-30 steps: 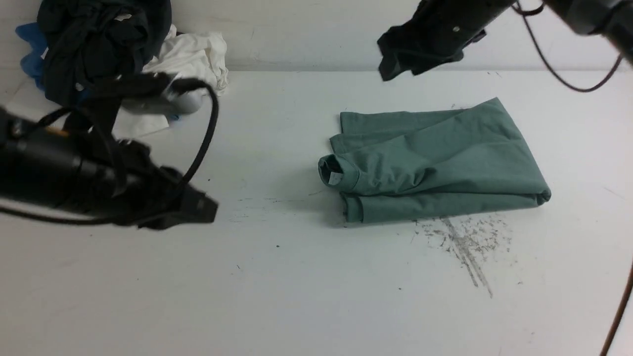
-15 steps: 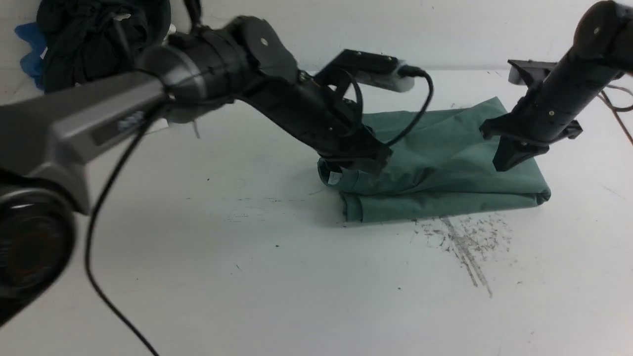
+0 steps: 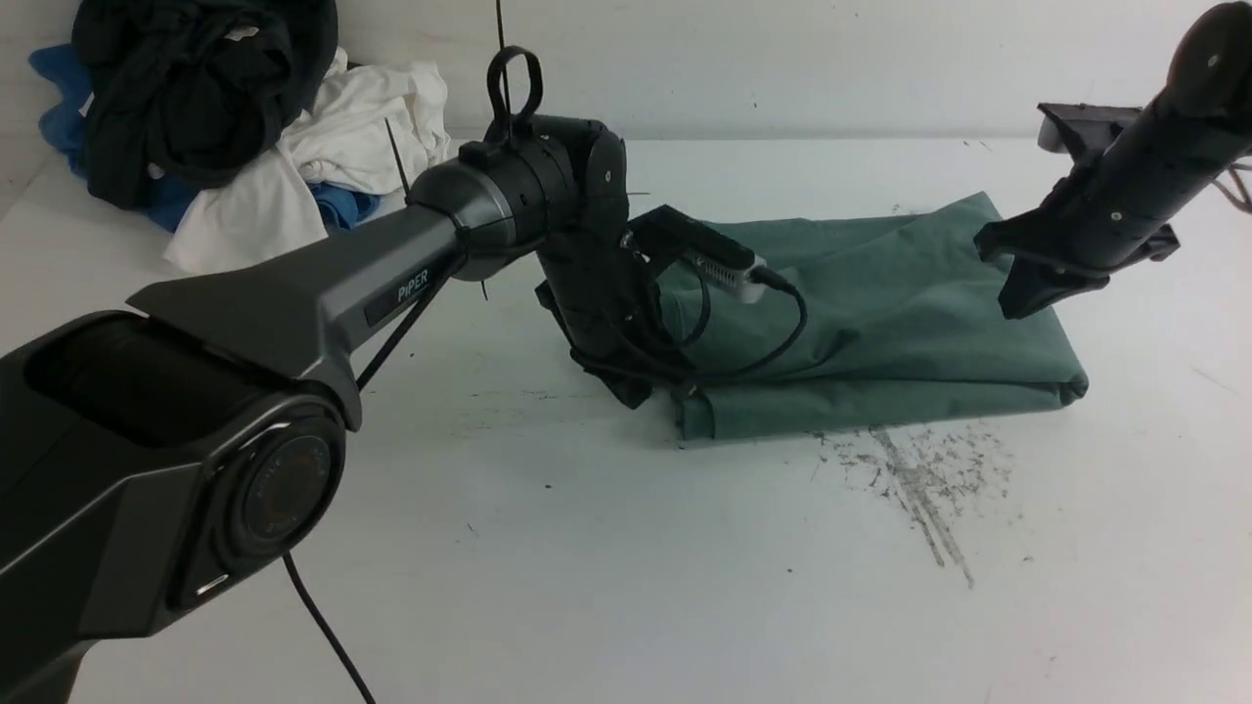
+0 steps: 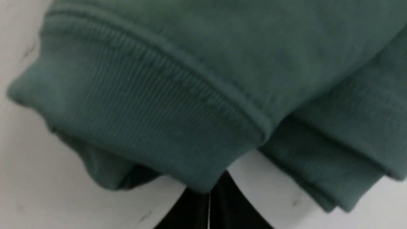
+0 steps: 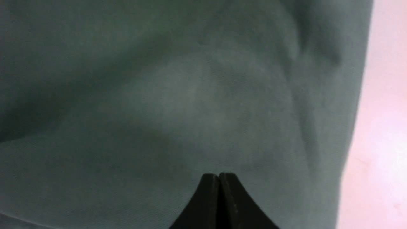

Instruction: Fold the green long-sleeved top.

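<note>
Left arm swung in from table's left edge; left gripper [image 3: 641,391] now low at top's [image 3: 880,323] collar end, fingers pressed together, holding nothing. Right gripper [image 3: 1017,298] dropped over top's right part, fingers likewise closed, empty. Top lies folded right of table [image 3: 587,548] centre. Clothes pile [image 3: 225,127] at far left corner.

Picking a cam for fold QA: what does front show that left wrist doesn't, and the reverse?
Front only: the whole folded green top on the table, the clothes pile at the far left corner, both arms, and the right tool over the top's right end. Left wrist only: the ribbed cuff close up and the shut left tool at its edge. Both: green top, white table.
</note>
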You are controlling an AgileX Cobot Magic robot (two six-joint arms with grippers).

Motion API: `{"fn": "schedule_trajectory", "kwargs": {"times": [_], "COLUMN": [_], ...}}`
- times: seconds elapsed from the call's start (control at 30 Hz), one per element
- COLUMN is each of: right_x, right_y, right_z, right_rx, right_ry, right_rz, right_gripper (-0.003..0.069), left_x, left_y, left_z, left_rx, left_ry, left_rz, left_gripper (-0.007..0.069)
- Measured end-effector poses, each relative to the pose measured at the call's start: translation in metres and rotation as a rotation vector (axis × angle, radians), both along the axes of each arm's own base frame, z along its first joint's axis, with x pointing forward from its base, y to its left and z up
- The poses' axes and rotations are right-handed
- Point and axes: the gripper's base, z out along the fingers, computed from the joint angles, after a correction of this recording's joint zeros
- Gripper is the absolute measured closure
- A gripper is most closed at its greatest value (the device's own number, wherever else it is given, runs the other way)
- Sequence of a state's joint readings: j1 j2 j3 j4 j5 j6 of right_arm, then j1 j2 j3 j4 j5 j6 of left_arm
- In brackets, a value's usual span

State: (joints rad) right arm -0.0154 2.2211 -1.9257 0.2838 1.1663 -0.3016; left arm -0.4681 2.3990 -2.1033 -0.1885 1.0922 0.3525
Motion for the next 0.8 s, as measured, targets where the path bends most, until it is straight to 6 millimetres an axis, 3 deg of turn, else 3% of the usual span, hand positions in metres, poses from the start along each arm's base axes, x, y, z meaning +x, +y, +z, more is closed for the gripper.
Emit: {"fn": "schedule_trajectory", "kwargs": {"times": [0.1,0.17,0.27,0.33,0.37,0.4,0.53,0.7,0.73,0.8], "right_x": [0.003,0.006,0.007,0.007,0.006,0.006,0.001,0.001,0.001,0.002], "right_y": [0.015,0.034,0.064,0.074,0.092,0.096,0.139,0.158,0.159,0.168], "right_z": [-0.014,-0.024,-0.020,-0.016,-0.012,-0.011,-0.015,-0.042,-0.045,-0.047], "right_rx": [0.055,0.062,0.051,0.046,0.046,0.046,0.048,0.042,0.044,0.060], "right_ry": [0.015,0.008,-0.053,-0.083,-0.117,-0.122,-0.170,-0.146,-0.144,-0.165], "right_rz": [0.035,0.075,0.130,0.148,0.179,0.188,0.266,0.294,0.294,0.294], "right_gripper": [0.0673,0.0673,0.0673,0.0673,0.0673,0.0673,0.0673,0.0673,0.0673,0.0673], "left_x": [-0.004,-0.008,-0.011,-0.015,-0.021,-0.023,-0.065,-0.119,-0.124,-0.153], "left_y": [0.005,0.014,0.034,0.046,0.063,0.066,0.118,0.147,0.148,0.156], "left_z": [0.010,0.031,0.070,0.090,0.112,0.113,0.156,0.167,0.168,0.174], "left_rx": [0.024,0.027,0.003,-0.008,-0.019,-0.018,-0.013,-0.036,-0.042,-0.068], "left_ry": [0.020,0.026,-0.023,-0.051,-0.079,-0.076,-0.096,-0.120,-0.125,-0.168], "left_rz": [-0.004,0.000,0.031,0.048,0.076,0.080,0.162,0.230,0.235,0.255], "left_gripper": [0.0631,0.0631,0.0631,0.0631,0.0631,0.0631,0.0631,0.0631,0.0631,0.0631]}}
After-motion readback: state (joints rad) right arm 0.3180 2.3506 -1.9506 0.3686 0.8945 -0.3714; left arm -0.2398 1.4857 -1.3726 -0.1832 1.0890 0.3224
